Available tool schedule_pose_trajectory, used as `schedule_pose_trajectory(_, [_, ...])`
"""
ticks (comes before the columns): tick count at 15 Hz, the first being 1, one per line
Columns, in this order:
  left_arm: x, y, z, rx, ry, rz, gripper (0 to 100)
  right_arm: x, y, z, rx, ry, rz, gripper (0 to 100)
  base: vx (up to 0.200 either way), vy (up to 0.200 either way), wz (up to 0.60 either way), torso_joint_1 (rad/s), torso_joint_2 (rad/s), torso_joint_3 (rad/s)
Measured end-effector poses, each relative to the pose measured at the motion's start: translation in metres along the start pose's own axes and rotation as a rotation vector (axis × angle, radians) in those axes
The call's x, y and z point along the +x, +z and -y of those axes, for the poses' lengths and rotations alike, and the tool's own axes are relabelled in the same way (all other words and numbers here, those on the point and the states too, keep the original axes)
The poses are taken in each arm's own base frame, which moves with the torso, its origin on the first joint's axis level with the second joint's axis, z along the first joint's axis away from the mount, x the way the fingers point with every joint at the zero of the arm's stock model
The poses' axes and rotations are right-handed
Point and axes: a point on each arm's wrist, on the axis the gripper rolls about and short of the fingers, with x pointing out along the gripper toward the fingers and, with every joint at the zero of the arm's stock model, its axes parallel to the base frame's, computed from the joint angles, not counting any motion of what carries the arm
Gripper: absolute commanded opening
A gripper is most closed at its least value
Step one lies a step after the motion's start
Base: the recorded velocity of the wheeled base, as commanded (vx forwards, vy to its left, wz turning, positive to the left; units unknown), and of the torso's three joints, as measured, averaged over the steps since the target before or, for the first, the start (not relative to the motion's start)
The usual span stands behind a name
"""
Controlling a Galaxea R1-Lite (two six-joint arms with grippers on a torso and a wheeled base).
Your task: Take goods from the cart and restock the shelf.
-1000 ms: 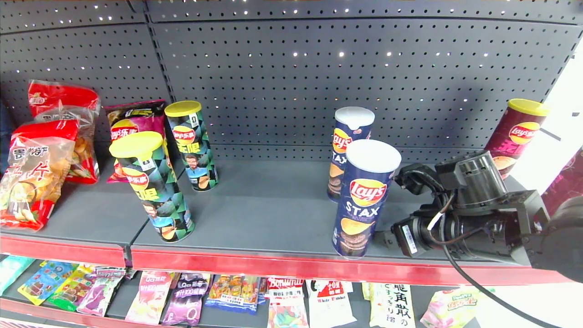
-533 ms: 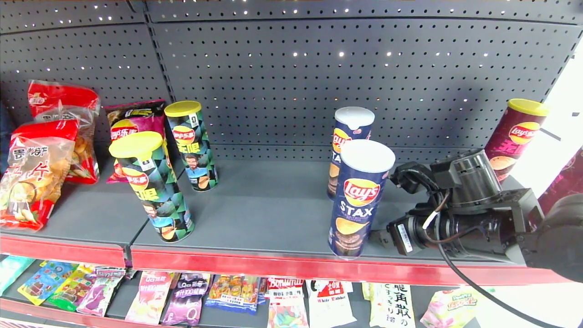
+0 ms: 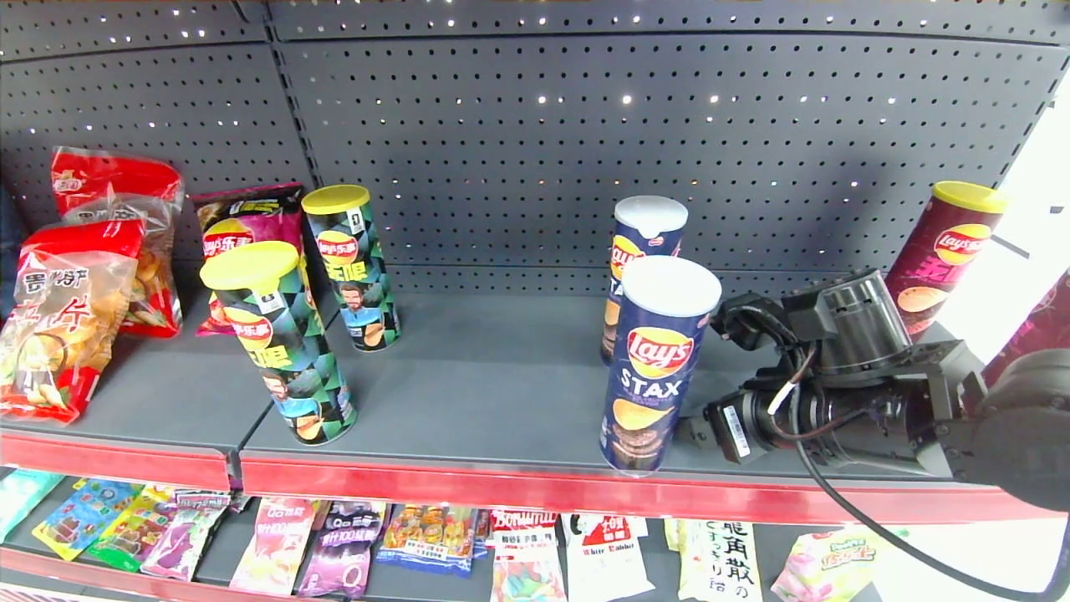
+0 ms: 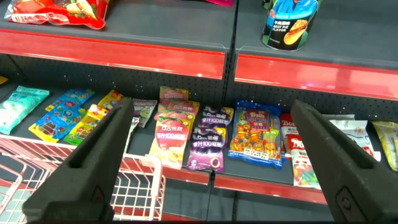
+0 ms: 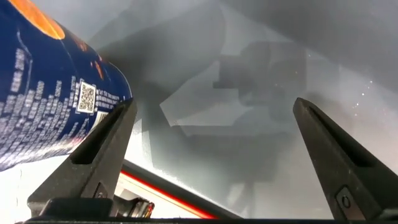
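Leftward along the shelf [image 3: 501, 393] the right pincer [image 5: 212, 106] has crept, spread wide, seemingly nudging the blue can [image 3: 660, 359]; it stands upright at the near edge; left pincer [image 4: 212, 106] gapes, holding nothing.

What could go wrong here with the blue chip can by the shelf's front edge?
The front blue chip can stands close to the shelf's red front lip; a nudge from the open right pincer beside it might tip it off. Tipped backward, it could knock the rear blue can.
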Motion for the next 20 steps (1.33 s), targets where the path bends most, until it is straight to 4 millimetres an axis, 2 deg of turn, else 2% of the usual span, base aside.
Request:
schedule_pose_trajectory(9, [0.000, 0.000, 0.000, 0.000, 0.000, 0.000, 100, 0.003, 0.000, -0.004, -0.007, -0.004, -0.005, 100, 0.000, 0.000, 0.00, 0.000, 0.00, 0.000])
schedule_pose_trajectory(12, [0.000, 0.000, 0.000, 0.000, 0.000, 0.000, 100, -0.003, -0.003, 0.002, 0.008, -0.019, -0.004, 100, 0.000, 0.000, 0.00, 0.000, 0.00, 0.000])
schedule_pose_trajectory(15, [0.000, 0.000, 0.000, 0.000, -0.003, 0.000, 100, -0.022, -0.008, 0.007, 0.020, -0.027, 0.028, 100, 0.000, 0.000, 0.00, 0.000, 0.00, 0.000])
schedule_pose_trajectory(20, [0.000, 0.000, 0.000, 0.002, -0.011, 0.000, 100, -0.080, -0.023, 0.014, 0.033, -0.014, 0.157, 100, 0.000, 0.000, 0.00, 0.000, 0.00, 0.000])
